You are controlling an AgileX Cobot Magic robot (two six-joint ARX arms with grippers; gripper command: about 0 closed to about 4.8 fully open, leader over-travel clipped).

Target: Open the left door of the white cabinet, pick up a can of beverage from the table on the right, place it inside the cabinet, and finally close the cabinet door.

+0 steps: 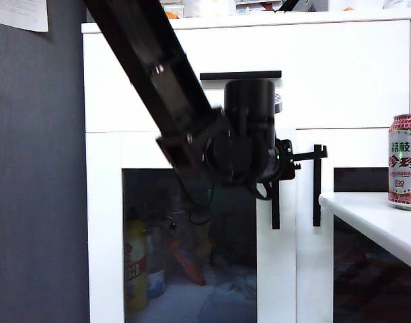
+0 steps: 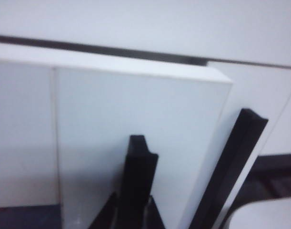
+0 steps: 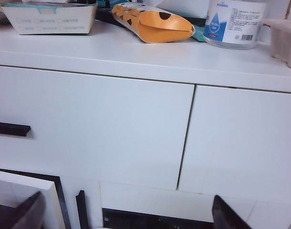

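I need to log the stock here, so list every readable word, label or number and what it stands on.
"荔枝": green characters on the can of beverage on the table.
Larger characters below them on the can: too blurred to read.
White tub on the white cabinet: blue label and barcode, too small to read.
Carton beside the orange packet: print unreadable.
Bottles behind the left door: labels blurred.

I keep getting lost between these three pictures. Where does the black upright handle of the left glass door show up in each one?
Exterior view: the left door's handle hangs just below the left gripper, right of the arm.
Left wrist view: handle low in the middle, the gripper shut on it.
Right wrist view: handle at the lower edge.
Shared landmark: the right door's handle.
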